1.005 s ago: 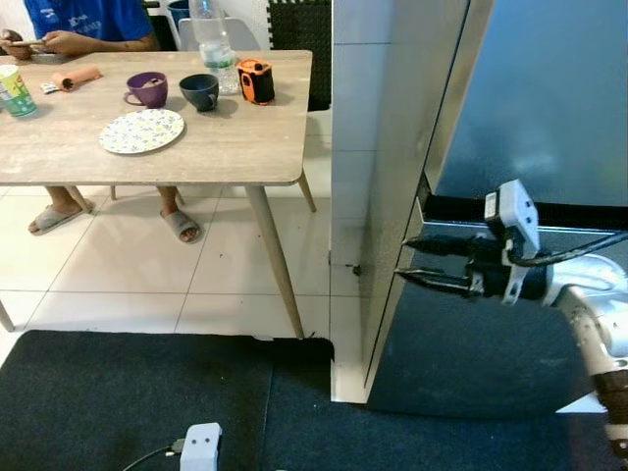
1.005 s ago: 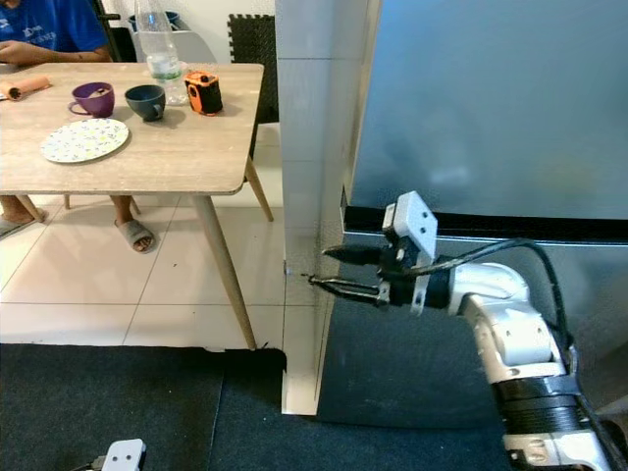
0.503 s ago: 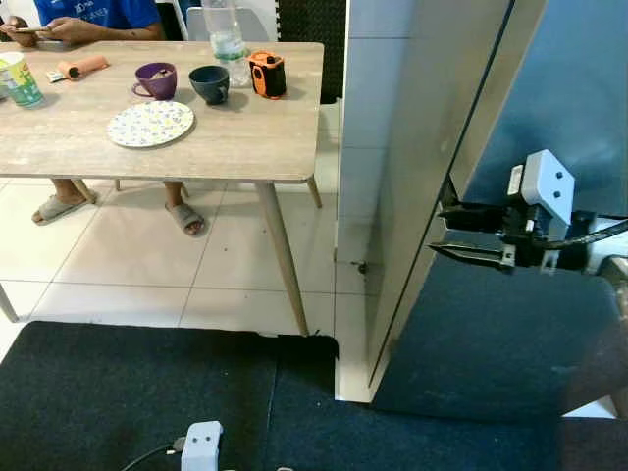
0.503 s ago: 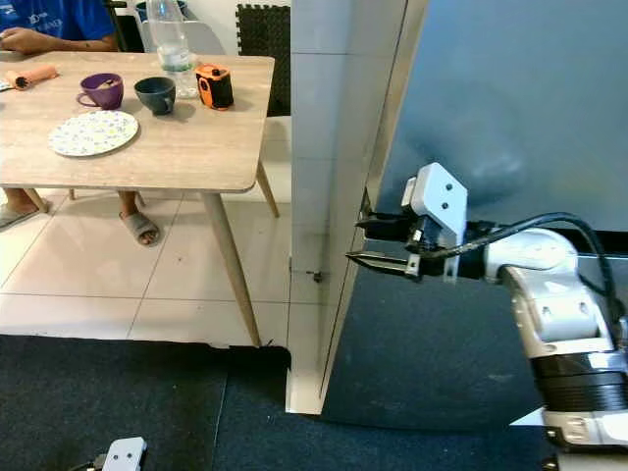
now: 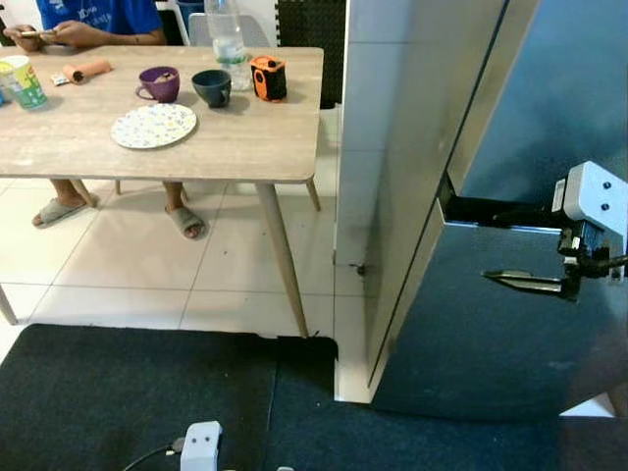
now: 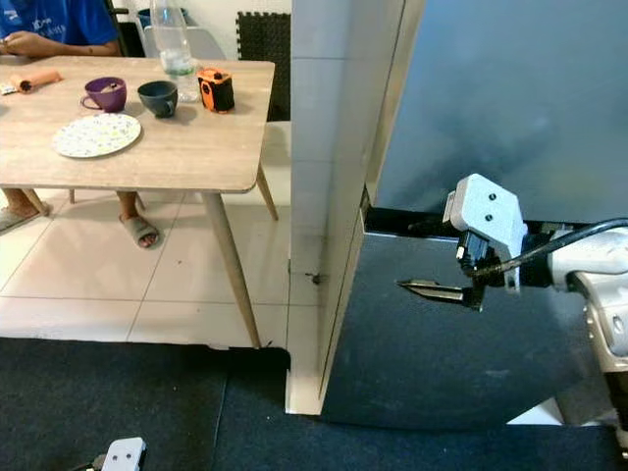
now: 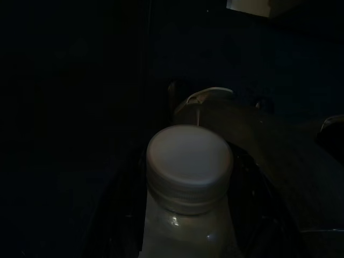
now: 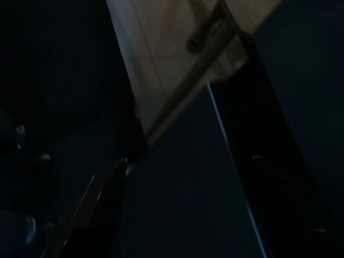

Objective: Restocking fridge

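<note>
While a person [image 5: 83,20] sits at the far side of the wooden table [image 5: 226,137] on the left, the right gripper [image 6: 424,257] hangs with fingers spread and holding nothing, at the dark gap between the two doors of the grey fridge [image 6: 491,108] on the right. Seen dimly from the wrist, the left gripper [image 7: 188,215] clasps a white-capped bottle [image 7: 189,172].

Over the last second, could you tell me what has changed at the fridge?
The right gripper has drawn back from the grey fridge door's left edge toward the robot's right, fingers open and empty. The door seems unmoved; the left gripper holds a white-capped bottle.
</note>
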Controlling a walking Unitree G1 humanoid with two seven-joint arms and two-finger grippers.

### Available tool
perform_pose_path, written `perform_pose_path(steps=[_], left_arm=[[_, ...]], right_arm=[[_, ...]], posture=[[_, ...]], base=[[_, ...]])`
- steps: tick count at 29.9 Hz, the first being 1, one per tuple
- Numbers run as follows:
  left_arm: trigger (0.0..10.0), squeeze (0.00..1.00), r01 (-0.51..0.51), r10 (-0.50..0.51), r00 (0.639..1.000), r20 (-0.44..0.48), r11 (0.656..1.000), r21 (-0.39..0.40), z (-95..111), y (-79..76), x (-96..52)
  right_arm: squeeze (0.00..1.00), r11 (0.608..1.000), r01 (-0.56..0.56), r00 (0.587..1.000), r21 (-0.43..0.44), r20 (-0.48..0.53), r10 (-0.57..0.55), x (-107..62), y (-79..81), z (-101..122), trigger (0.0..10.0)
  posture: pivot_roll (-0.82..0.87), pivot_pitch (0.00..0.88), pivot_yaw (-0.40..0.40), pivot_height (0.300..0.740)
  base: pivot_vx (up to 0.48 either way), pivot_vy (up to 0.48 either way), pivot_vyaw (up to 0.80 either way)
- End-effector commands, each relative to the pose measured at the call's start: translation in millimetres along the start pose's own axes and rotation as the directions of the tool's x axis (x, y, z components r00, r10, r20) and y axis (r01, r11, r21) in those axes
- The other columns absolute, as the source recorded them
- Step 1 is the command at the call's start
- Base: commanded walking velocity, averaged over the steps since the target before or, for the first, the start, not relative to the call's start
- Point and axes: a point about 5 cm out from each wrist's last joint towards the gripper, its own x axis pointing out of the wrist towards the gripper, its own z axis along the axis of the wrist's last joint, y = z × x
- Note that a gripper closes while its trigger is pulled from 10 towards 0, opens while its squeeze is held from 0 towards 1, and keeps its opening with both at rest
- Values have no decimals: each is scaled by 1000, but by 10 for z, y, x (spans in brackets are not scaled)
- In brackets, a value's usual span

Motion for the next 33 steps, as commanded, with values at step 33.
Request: perform_pose_path(steps=[33], left_arm=[[10000, 0, 32, -33, 998, -53, 999, -17, -151, -80, -6]], right_arm=[[0, 988, -152, 968, 24, -200, 154, 236, 329, -153, 10000]], posture=[[-100, 128, -18, 740]], base=[[0, 0, 0]])
